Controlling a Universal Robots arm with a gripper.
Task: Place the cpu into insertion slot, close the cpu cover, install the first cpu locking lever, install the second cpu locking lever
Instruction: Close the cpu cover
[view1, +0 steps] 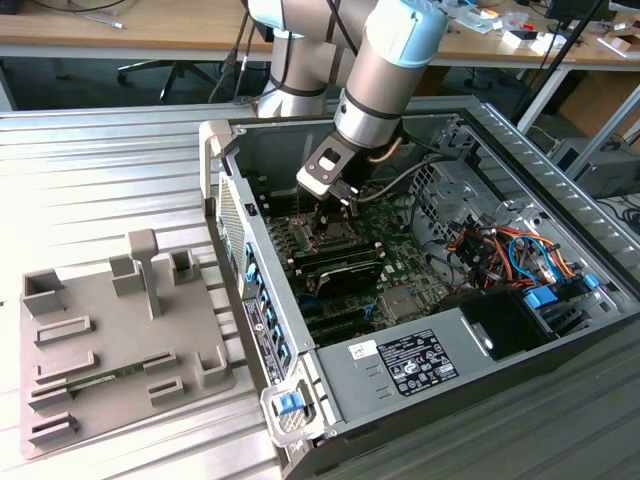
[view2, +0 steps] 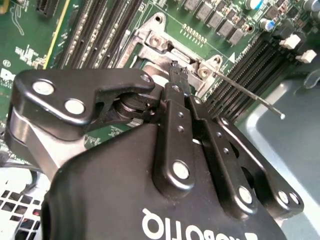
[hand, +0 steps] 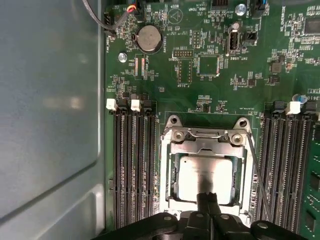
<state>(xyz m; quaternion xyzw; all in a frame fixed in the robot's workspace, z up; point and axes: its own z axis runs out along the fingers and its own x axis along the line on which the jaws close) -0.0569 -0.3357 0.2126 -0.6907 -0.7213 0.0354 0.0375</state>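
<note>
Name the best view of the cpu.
The first wrist view: the silver-grey square cpu lies face-on, mostly uncovered. In the second wrist view the black pincer covers it; in the exterior view the grey arm overhangs it.

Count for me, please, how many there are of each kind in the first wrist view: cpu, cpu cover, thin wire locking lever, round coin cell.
cpu: 1
cpu cover: 1
wire locking lever: 1
coin cell: 1
Total: 4
</note>
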